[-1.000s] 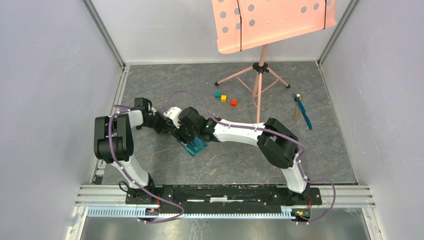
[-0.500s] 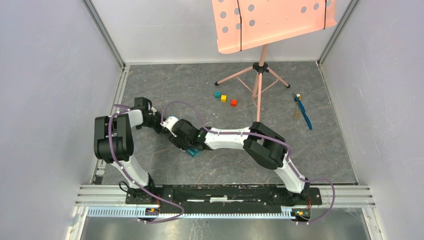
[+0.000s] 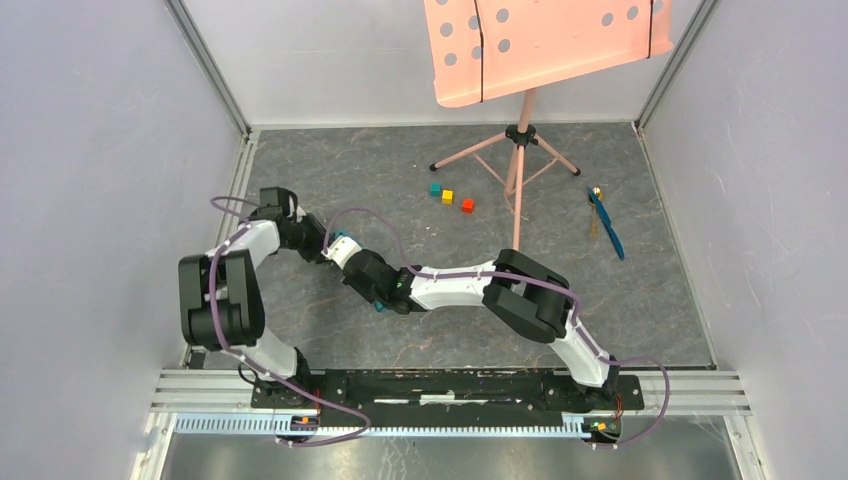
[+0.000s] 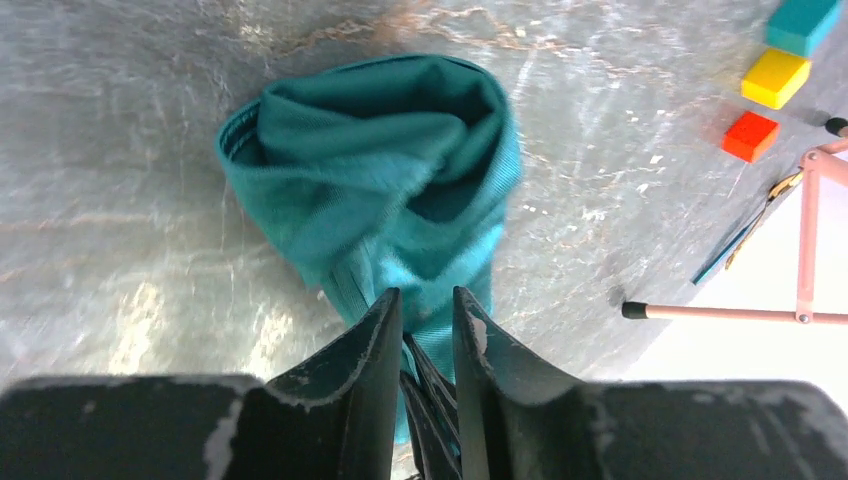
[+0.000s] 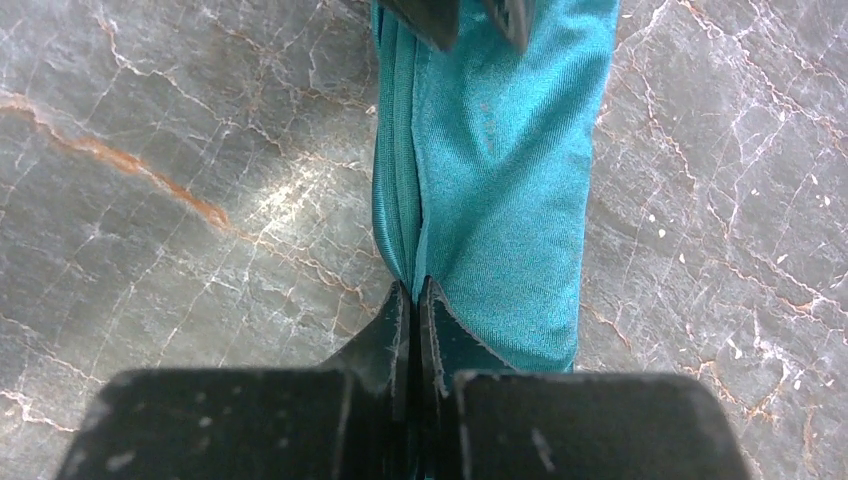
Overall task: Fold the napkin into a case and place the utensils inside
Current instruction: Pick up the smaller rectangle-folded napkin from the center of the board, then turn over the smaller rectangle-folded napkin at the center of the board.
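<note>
- Teal napkin [image 4: 400, 180] lies bunched on the table [image 5: 150, 200], left of centre.
- Right pincer [image 5: 413, 295]: pressed together, pinching a napkin fold.
- Left pincer [image 4: 425, 310]: slightly spread, lifted above the napkin, holding nothing.
- Utensils [image 3: 605, 222] lie together near the right edge, well apart from napkin.

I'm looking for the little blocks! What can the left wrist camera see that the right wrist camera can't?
Only the left wrist view shows the teal cube, yellow cube and red cube, a pink stand leg, and the bunched-up end of the napkin. Only the right wrist view shows the napkin's smooth folded side, its edge pinched in the shut right jaws. Both show the teal napkin lying on the grey marbled table.
</note>
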Robot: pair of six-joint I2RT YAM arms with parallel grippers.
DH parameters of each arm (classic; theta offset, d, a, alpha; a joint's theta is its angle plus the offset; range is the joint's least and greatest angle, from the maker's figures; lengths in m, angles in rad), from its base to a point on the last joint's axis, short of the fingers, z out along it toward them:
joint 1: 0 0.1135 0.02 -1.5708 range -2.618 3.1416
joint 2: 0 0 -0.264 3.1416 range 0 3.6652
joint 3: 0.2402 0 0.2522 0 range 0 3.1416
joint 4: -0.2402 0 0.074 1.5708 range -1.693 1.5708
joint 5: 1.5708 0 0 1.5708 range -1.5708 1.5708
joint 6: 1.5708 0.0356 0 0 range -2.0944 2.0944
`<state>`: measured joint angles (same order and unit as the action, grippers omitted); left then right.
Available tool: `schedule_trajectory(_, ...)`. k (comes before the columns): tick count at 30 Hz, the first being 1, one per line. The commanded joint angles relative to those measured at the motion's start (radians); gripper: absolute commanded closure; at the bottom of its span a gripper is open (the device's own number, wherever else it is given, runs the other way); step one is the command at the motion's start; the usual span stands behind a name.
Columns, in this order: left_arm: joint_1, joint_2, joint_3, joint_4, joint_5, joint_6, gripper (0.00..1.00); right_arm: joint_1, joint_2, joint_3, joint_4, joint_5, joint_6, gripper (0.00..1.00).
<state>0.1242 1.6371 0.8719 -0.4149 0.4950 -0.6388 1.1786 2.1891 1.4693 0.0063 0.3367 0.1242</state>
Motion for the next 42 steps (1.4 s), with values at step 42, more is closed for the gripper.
schedule_trajectory(42, 0.006, -0.683, 0.389, -0.492, -0.373, 0.219, 0.51, -0.163, 0.005, -0.458, 1.213, -0.859, 1.192, 1.0)
